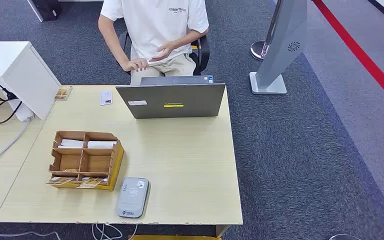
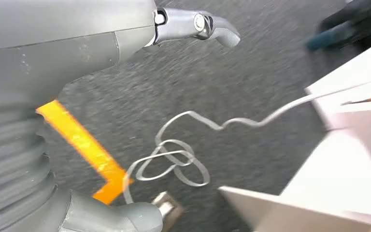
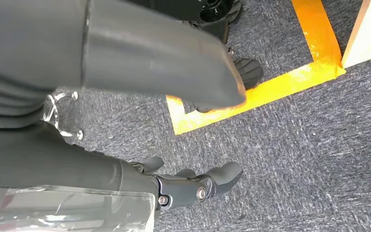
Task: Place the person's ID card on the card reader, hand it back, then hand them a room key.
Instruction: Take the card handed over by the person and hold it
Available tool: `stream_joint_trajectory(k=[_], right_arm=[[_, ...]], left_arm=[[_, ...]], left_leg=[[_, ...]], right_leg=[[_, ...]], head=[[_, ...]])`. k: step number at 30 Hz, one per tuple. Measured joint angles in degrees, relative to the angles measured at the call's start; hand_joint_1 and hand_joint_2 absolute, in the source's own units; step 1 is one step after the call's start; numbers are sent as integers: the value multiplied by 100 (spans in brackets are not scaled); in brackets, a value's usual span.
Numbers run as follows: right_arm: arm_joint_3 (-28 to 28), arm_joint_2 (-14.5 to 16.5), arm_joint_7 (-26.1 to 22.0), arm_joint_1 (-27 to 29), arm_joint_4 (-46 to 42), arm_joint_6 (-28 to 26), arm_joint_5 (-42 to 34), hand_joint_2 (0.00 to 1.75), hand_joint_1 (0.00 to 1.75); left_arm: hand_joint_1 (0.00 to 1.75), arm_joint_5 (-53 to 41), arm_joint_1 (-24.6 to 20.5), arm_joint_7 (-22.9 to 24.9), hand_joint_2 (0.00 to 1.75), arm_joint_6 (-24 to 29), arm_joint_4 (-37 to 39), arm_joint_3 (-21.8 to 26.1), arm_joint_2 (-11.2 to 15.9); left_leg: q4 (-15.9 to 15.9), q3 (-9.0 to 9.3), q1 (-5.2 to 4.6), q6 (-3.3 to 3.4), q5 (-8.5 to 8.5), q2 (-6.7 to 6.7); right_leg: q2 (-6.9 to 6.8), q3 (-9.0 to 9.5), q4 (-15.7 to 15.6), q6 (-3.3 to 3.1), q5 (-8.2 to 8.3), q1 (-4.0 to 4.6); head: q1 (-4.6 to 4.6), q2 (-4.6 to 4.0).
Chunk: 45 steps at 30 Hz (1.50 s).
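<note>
Grey fingers (image 3: 207, 183) of the right hand (image 3: 125, 96) are hanging apart above the dark carpet (image 3: 294, 159), holding nothing, with the thick thumb spreading away from them over an orange tape corner (image 3: 251, 96) on the floor. Over on the left wrist view, the left hand (image 2: 53, 72) is also gripping nothing: one finger (image 2: 198, 26) is reaching out straight and the thumb (image 2: 121, 215) is sitting well apart from it, above a looping grey cable (image 2: 174, 159) lying on the carpet beside an orange tape strip (image 2: 82, 145). Moving outward to the head view, the grey card reader (image 1: 133, 197) is lying at the near edge of the pale wooden table (image 1: 190, 165), just right of a brown cardboard organizer (image 1: 86, 159) whose far compartments are holding white cards (image 1: 87, 144); I cannot tell whether these are the room keys. Farther away, a small white card (image 1: 106, 97), possibly the ID card, is resting near the far edge of the table, just left of an open grey laptop (image 1: 172, 99). Behind the laptop, a person in a white shirt (image 1: 152, 25) is sitting on a chair, with both hands (image 1: 150, 57) hovering above the lap. A white cabinet (image 1: 15, 72) is standing at the far left, and a grey kiosk stand (image 1: 280, 45) is standing on the carpet at the far right.
</note>
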Motion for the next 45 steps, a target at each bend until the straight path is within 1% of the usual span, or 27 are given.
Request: stream_joint_trajectory(k=[2, 9, 15, 18, 25, 28, 32, 38, 42, 45], right_arm=[[-19, 7, 6, -6, 3, -10, 17, 175, 0], [-175, 43, 34, -53, 27, -61, 169, 175, 0], [-291, 78, 87, -84, 51, -92, 315, 175, 0], [-317, 89, 115, -93, 55, -96, 413, 175, 0], [-406, 120, 166, -144, 83, -55, 606, 175, 0], [-455, 128, 204, -170, 107, -36, 680, 175, 0], [-459, 130, 240, -204, 138, 6, 792, 175, 0], [-459, 130, 323, -235, 164, 44, 945, 175, 0], [-458, 130, 357, -265, 174, 65, 1026, 175, 0], [-455, 130, 399, -280, 185, 73, 1067, 175, 0]], left_arm=[[0, 63, 39, -33, 175, 69, -173, -87, -15], [0, 491, 312, -278, 175, 519, -1429, -707, -126], [0, 709, 482, -587, 175, 844, -2533, -1251, -183], [0, 599, 478, -751, 175, 974, -3013, -1499, -187], [0, -13, 311, -1073, 175, 1331, -4149, -2175, -141], [0, -344, 79, -1172, 175, 1508, -4530, -2507, -58], [0, -967, -369, -1221, 175, 1680, -4657, -2795, 54], [0, -2003, -1054, -1237, 175, 1770, -4555, -2861, 197], [0, -2651, -1476, -1213, 175, 1805, -4256, -2857, 334], [0, -3125, -1760, -1104, 175, 1815, -3963, -2857, 473]], left_leg=[[0, 0, 0, 0, 0, 0], [0, 4, 0, 0, 0, 0], [0, 6, 0, 0, 0, -1], [1, 12, 1, 0, 0, 1], [2, 22, 0, 0, 2, 4], [3, 22, 0, 0, 5, -1], [3, 23, 0, -4, 9, 0], [3, 23, 0, -6, 13, 0], [3, 23, 0, -6, 13, 0], [3, 23, 0, -6, 13, 1]], right_leg=[[0, 1, 0, 0, 0, 0], [0, 4, 0, 0, 0, 0], [0, 5, 0, 0, 0, 0], [2, 0, 0, -1, 1, 0], [5, 7, 0, -5, 4, 0], [-1, 9, 0, -4, 4, 0], [1, 19, 1, -5, 7, 0], [2, 18, 2, -5, 10, 0], [3, 18, 2, -5, 10, 0], [4, 17, 2, -5, 10, 0]], head=[[1, 0], [5, 0], [5, 0], [4, 0], [-2, 0], [5, 0], [4, 0], [4, 0], [4, 0], [4, 0]])
